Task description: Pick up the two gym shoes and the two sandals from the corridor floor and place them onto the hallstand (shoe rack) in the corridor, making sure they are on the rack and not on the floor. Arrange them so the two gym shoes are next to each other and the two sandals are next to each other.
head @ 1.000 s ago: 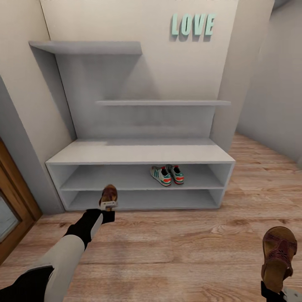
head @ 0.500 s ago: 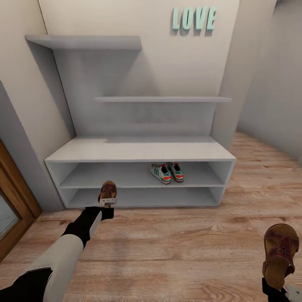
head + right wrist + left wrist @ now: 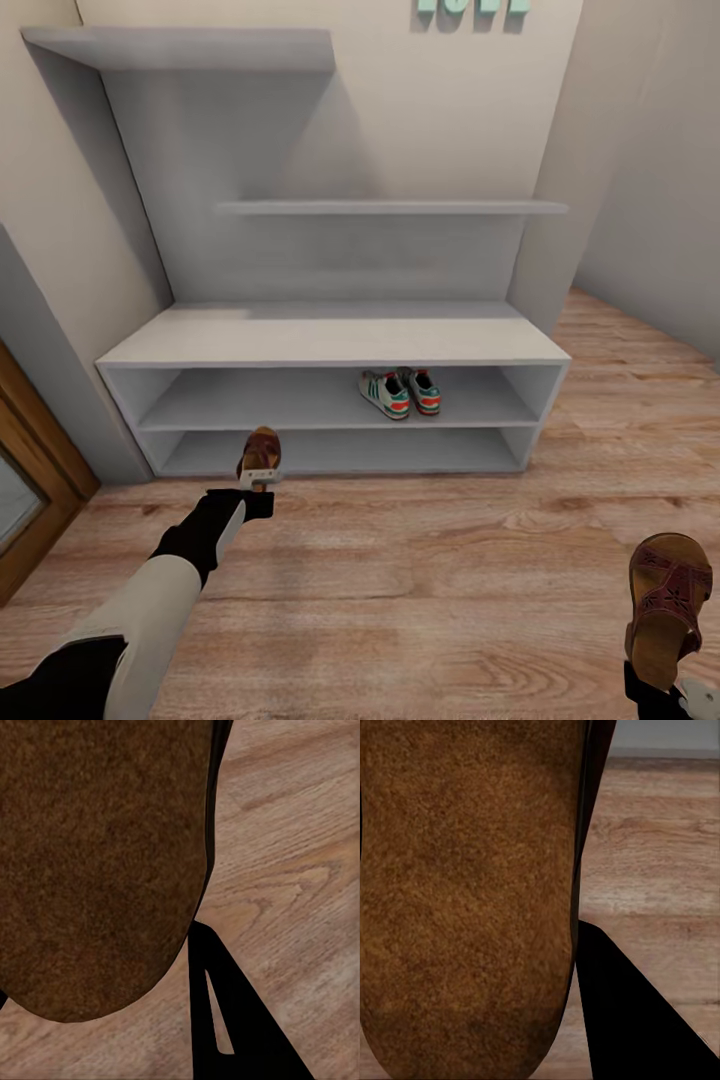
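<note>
Brown sandals [image 3: 260, 452] between both jaws

Left arm reaches forward and low, white forearm, black wrist. Left claw [image 3: 258, 488] closed on a brown sandal [image 3: 260, 451], held toe-forward above the floor. Right arm mostly out of frame at the lower right corner; right claw [image 3: 668, 695] grips a second sandal [image 3: 664, 608] by the heel.

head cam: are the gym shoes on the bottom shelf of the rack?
No, the two gym shoes sit side by side on the upper of the two open shelves of the hallstand, towards its right.
</note>
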